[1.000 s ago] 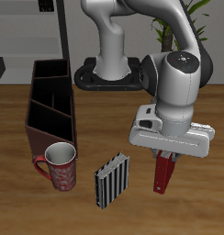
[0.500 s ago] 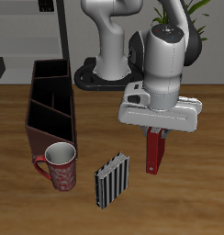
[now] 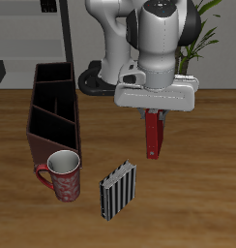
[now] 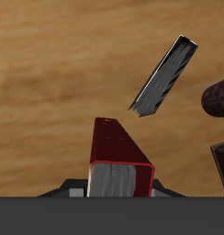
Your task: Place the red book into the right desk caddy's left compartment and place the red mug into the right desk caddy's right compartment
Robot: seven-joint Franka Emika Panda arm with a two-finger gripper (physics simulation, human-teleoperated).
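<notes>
The red book (image 3: 154, 135) hangs upright above the table, held at its upper end by my gripper (image 3: 155, 113), which is shut on it. In the wrist view the red book (image 4: 117, 152) points away from the camera toward the table. The red mug (image 3: 65, 175) stands on the table close to the near end of the desk caddy (image 3: 50, 112), a long dark maroon box with dividers. A curved edge of the red mug (image 4: 218, 95) and a corner of the caddy (image 4: 223, 163) show in the wrist view.
A black-and-white striped book (image 3: 118, 188) stands on the table beside the mug, below and in front of the held book; it also appears as the striped book (image 4: 166, 74) in the wrist view. The robot base (image 3: 115, 77) is behind.
The gripper has risen and moved toward the caddy side, carrying the red book higher above the table. Mug, striped book and caddy have not moved.
</notes>
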